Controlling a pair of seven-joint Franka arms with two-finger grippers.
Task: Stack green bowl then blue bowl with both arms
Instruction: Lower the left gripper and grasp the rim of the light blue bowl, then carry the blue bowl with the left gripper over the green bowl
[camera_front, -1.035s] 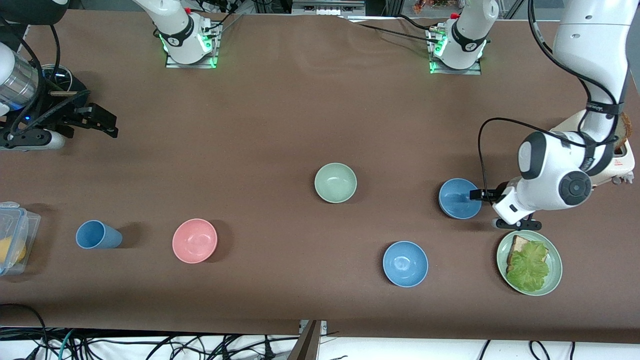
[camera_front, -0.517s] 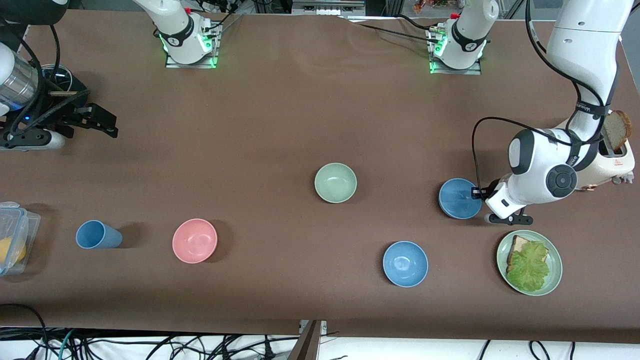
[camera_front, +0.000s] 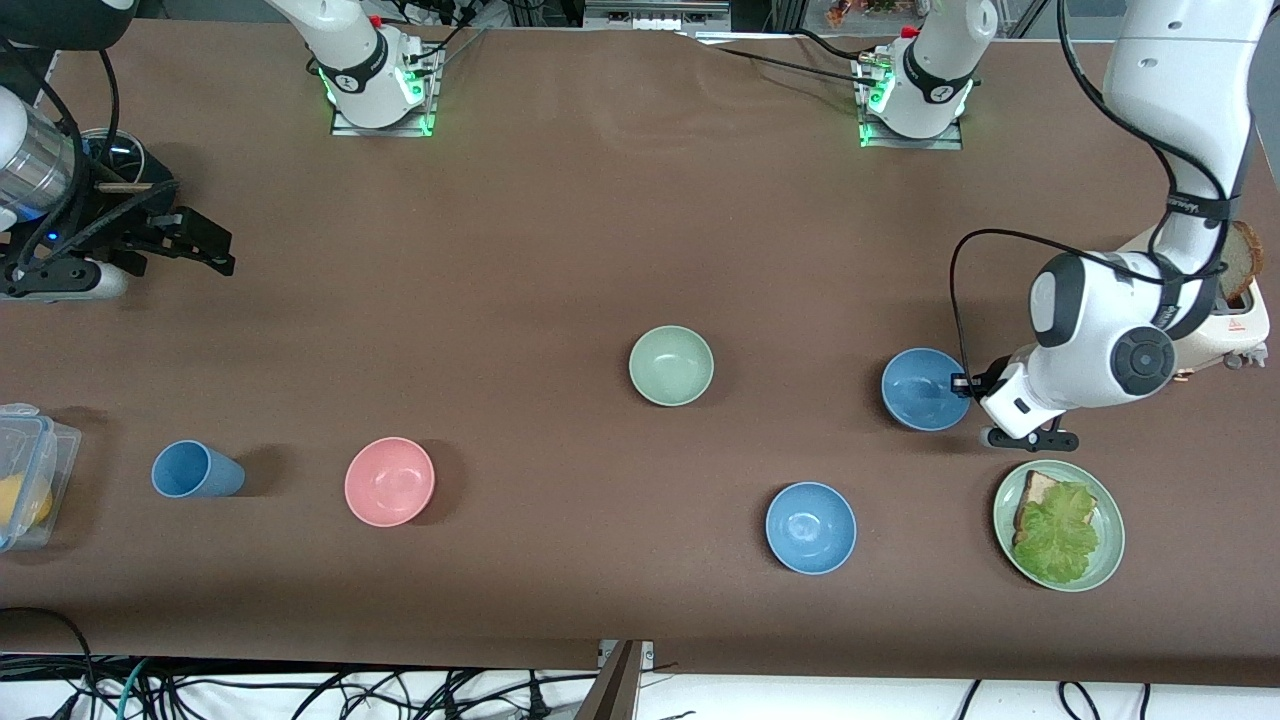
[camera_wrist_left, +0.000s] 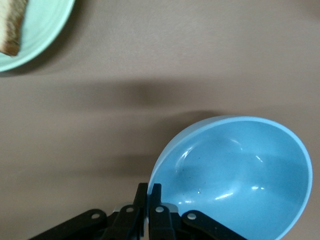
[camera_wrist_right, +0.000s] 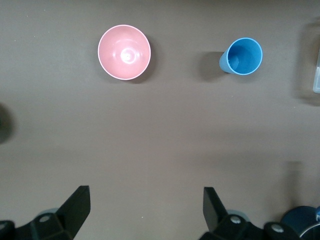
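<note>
The matte dusty-blue round bowl (camera_front: 924, 389) sits upright toward the left arm's end of the table, at about three o'clock from the pale sage-green round bowl (camera_front: 671, 365), which stands alone mid-table. The left gripper (camera_wrist_left: 149, 200), black and two-fingered, is pinched tight on the dusty-blue bowl's rim (camera_wrist_left: 156, 176), at the bowl's three o'clock edge in the front view. At five o'clock from it lies the wide green plate with bread and lettuce (camera_front: 1109, 560). The right gripper (camera_wrist_right: 145, 205) waits with fingers spread wide, holding nothing, above the right arm's end of the table.
</note>
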